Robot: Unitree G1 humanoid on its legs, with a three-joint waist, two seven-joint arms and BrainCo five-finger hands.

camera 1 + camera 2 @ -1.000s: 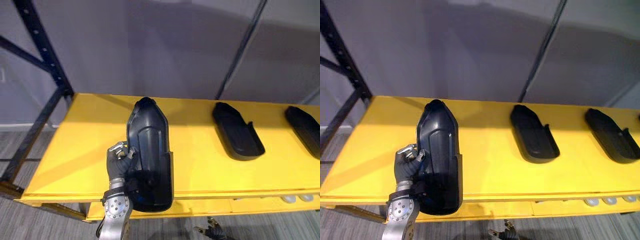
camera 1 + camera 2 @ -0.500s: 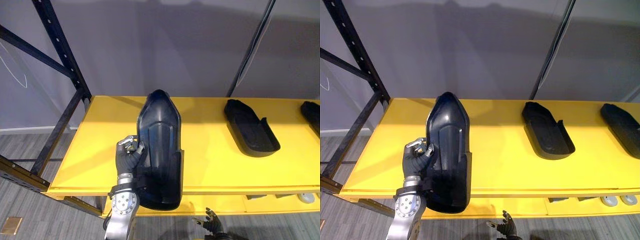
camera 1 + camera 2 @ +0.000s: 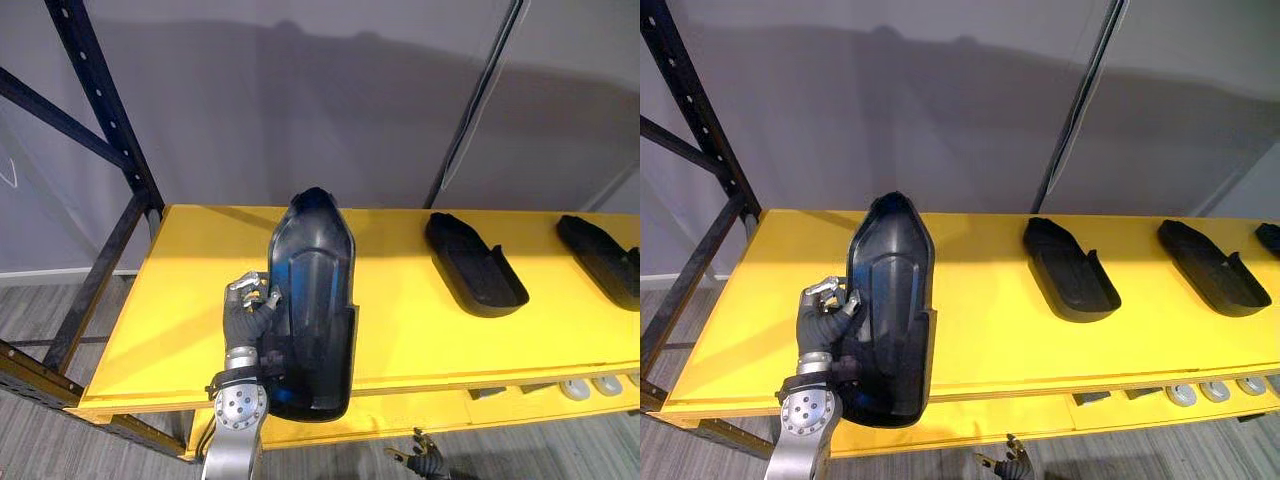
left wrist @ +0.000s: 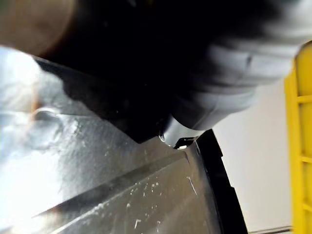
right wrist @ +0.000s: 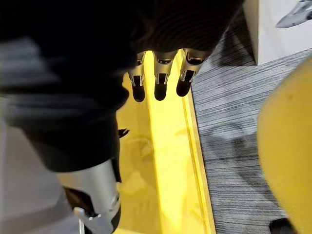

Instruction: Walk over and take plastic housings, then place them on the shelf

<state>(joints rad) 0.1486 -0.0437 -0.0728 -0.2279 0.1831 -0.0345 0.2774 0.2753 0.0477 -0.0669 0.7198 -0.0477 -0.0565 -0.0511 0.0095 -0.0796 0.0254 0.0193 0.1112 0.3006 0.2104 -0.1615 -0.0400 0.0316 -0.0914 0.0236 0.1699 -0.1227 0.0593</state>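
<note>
My left hand (image 3: 245, 315) is shut on the left rim of a large black plastic housing (image 3: 310, 300), holding it lengthwise over the yellow shelf (image 3: 180, 300). The housing's pointed end faces the back wall and its wide end hangs past the shelf's front edge. Its glossy inner surface (image 4: 122, 185) shows close up in the left wrist view. Three more black housings (image 3: 472, 265) (image 3: 600, 260) lie on the shelf to the right. My right hand (image 3: 420, 462) hangs low below the shelf front, its fingers (image 5: 159, 80) relaxed and holding nothing.
A black rack upright (image 3: 100, 110) with diagonal braces stands at the shelf's left end. A thin grey post (image 3: 480, 100) rises behind the middle. Small round parts (image 3: 590, 385) sit on the lower yellow level at the right. Grey carpet lies below.
The whole picture has shifted, so the camera has moved. My left hand keeps the same hold on the housing over the shelf's front left part.
</note>
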